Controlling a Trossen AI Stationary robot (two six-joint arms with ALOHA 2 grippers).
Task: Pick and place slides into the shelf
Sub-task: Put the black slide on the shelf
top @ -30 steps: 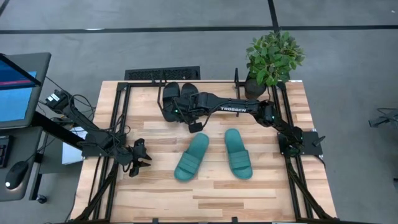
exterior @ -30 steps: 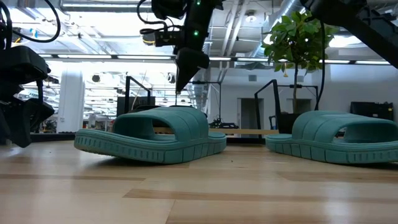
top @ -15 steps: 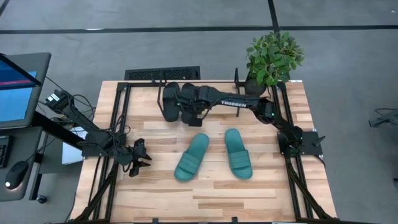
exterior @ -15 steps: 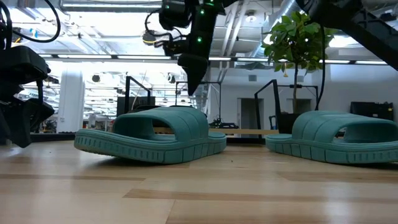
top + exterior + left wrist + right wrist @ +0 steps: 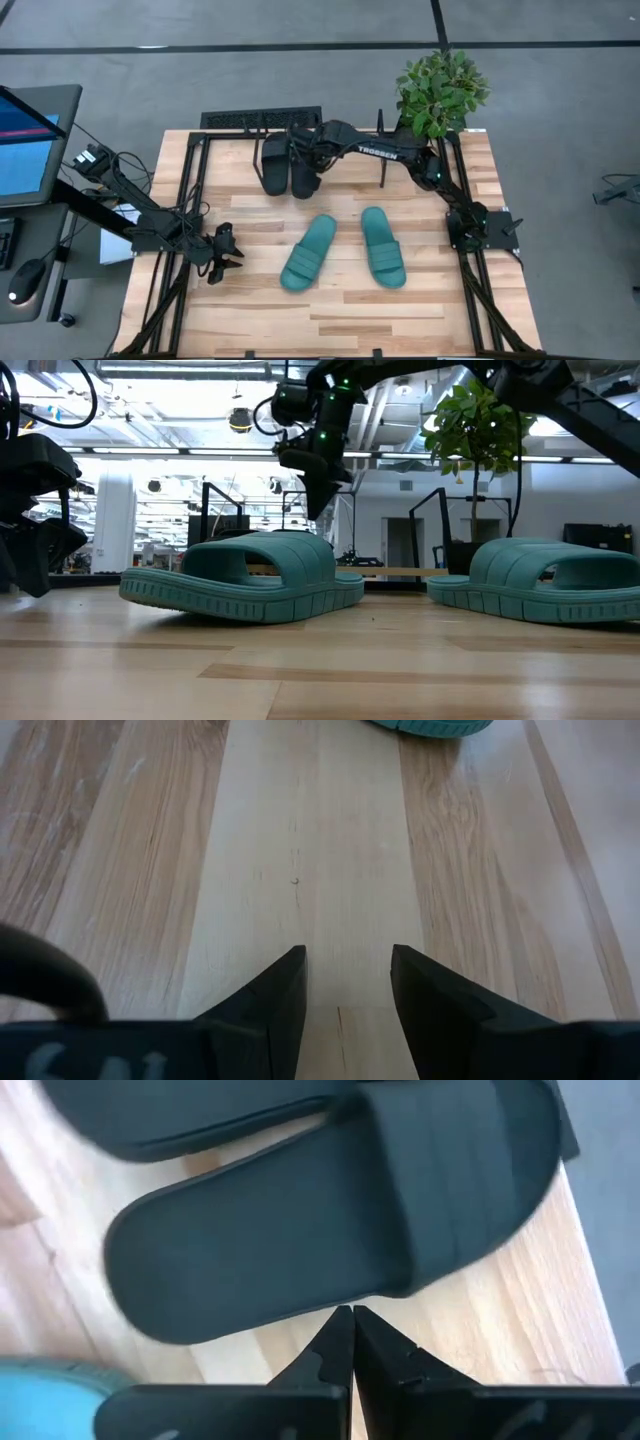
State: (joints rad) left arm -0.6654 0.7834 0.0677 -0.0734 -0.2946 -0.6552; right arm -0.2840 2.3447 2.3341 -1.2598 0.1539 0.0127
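Right arm has swung back toward the far edge of the desk (image 5: 400,310) over the last second; right gripper (image 5: 305,160) went from above the near end of the black pair to over the straps, and its jaws closed up on the way. Now they are clenched tip to tip with nothing between them, per the right wrist view. That view has the fingertips (image 5: 352,1325) just off the edge of one black slide (image 5: 330,1230), second black slide (image 5: 210,1110) beyond it.

Black slides (image 5: 288,163) lie side by side on the shelf at the desk's far edge, at the shelf's left end. Shelf stands on the desk along its far edge.

Two teal slides on the desk's middle, well apart from the black ones: left teal slide (image 5: 308,253) angled, right teal slide (image 5: 383,247) closer to straight. Low view shows both flat on their soles.

Left gripper (image 5: 226,257) parked near the desk's left side, jaws released, empty, fingers (image 5: 275,995) over bare wood.

Potted plant (image 5: 438,92) at the far right corner.
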